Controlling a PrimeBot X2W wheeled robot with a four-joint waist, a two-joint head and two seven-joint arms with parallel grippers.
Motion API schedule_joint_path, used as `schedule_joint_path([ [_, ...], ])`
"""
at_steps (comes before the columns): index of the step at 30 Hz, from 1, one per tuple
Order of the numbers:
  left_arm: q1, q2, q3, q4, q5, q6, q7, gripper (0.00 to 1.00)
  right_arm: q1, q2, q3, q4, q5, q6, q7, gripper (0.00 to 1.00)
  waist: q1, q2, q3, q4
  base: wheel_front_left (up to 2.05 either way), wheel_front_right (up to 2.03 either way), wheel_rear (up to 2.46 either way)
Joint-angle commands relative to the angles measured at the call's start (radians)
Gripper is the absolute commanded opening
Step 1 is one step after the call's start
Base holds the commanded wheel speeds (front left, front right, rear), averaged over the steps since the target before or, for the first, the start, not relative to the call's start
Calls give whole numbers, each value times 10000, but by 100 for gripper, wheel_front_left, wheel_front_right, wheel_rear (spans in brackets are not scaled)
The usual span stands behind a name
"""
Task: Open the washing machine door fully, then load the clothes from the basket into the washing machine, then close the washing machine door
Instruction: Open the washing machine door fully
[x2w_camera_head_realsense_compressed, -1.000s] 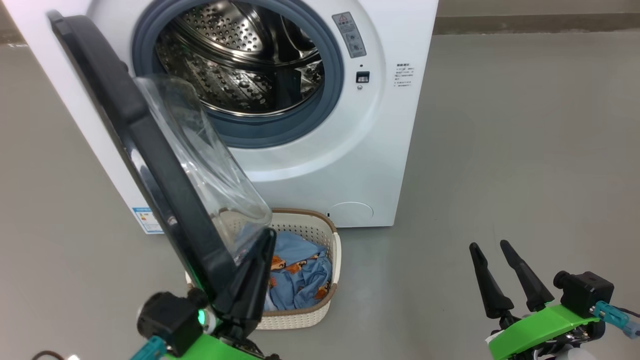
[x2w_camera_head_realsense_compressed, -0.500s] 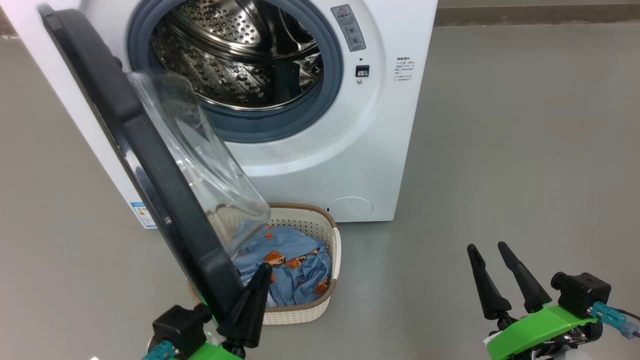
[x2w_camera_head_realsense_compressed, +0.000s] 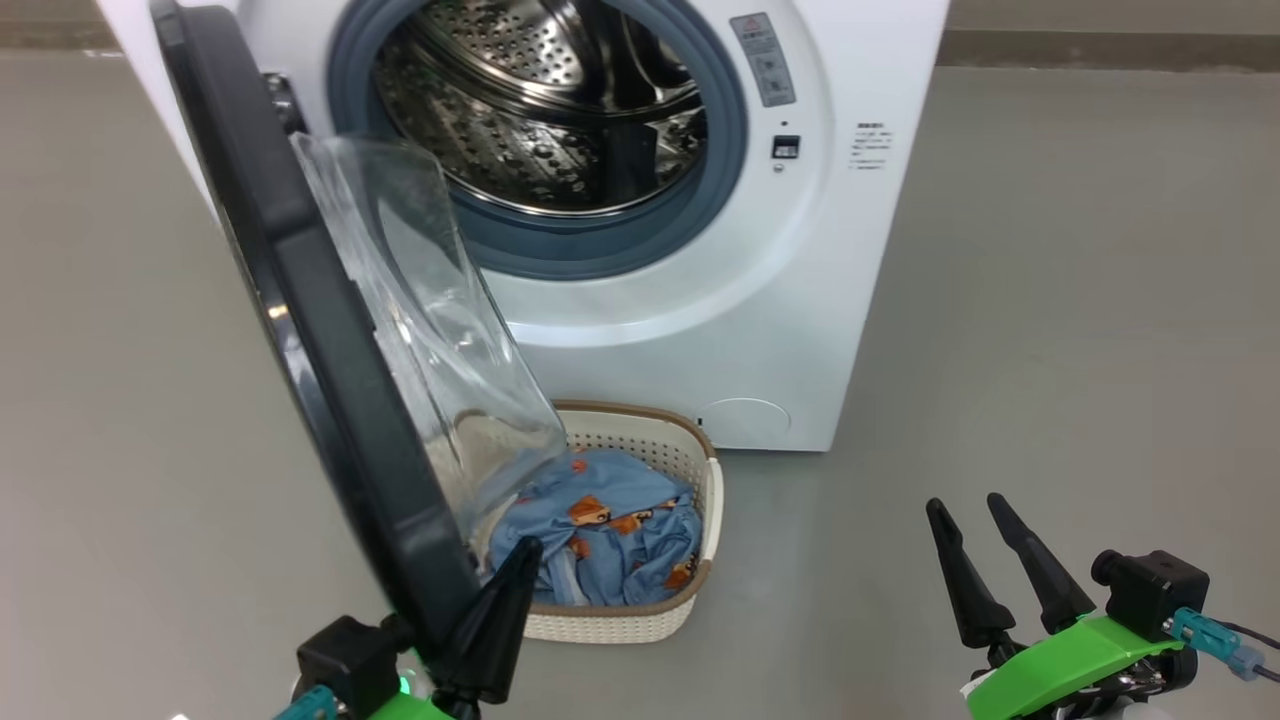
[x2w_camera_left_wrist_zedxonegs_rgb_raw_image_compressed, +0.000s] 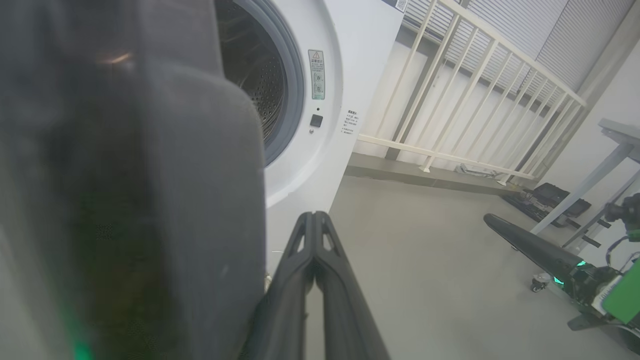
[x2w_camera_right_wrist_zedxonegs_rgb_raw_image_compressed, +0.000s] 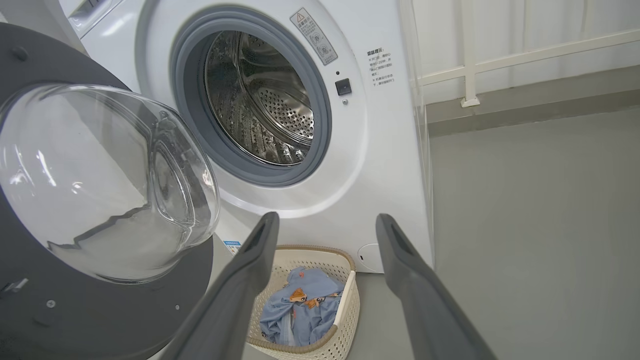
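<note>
The washing machine (x2w_camera_head_realsense_compressed: 700, 330) stands ahead with its steel drum (x2w_camera_head_realsense_compressed: 560, 110) exposed. The washing machine door (x2w_camera_head_realsense_compressed: 330, 380) hangs open toward me, its black rim edge-on and its glass bowl (x2w_camera_head_realsense_compressed: 430, 330) facing the drum. Below it the basket (x2w_camera_head_realsense_compressed: 655, 425) holds the blue printed clothes (x2w_camera_head_realsense_compressed: 610, 530). My left gripper (x2w_camera_head_realsense_compressed: 525, 548) is shut and empty, its tips right beside the door's lower edge; the left wrist view shows the shut gripper (x2w_camera_left_wrist_zedxonegs_rgb_raw_image_compressed: 314, 215) next to the blurred rim (x2w_camera_left_wrist_zedxonegs_rgb_raw_image_compressed: 150, 200). My right gripper (x2w_camera_head_realsense_compressed: 965, 505) is open, low at the right. Between its fingers (x2w_camera_right_wrist_zedxonegs_rgb_raw_image_compressed: 250, 270) lie the basket (x2w_camera_right_wrist_zedxonegs_rgb_raw_image_compressed: 350, 300) and clothes (x2w_camera_right_wrist_zedxonegs_rgb_raw_image_compressed: 300, 310).
Bare grey floor (x2w_camera_head_realsense_compressed: 1050, 300) stretches right of the machine. Behind it runs a white railing (x2w_camera_left_wrist_zedxonegs_rgb_raw_image_compressed: 450, 100) along a low ledge. A pale table leg (x2w_camera_left_wrist_zedxonegs_rgb_raw_image_compressed: 590, 190) and dark items on the floor (x2w_camera_left_wrist_zedxonegs_rgb_raw_image_compressed: 545, 197) are off to the right.
The camera has shifted, so the machine sits further right in the picture. My left gripper has drawn back lower along the door's edge, and the door seems slightly wider open. The right gripper stays put.
</note>
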Motion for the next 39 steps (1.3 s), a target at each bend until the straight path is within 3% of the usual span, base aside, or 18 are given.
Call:
schedule_joint_path([
  [1, -381, 403, 776, -86, -117, 249, -119, 0, -335, -55, 258, -203, 76, 16, -122, 100, 0, -1, -47, 210, 0, 0, 0],
  [20, -90, 1164, 1631, -393, -357, 822, 123, 0, -282, 35, 200, -153, 102, 16, -122, 100, 0, -1, -129, 1589, 0, 0, 0],
  [30, -821, 1989, 2403, 22, -493, 1055, 513, 0, -369, 152, 97, -157, 51, 16, -122, 100, 0, -1, 82, 2137, 0, 0, 0],
  [39, -1790, 2809, 3005, 1013, -747, 966, 853, 0, -614, 244, -31, -226, -93, 16, -122, 100, 0, -1, 550, 2465, 0, 0, 0],
])
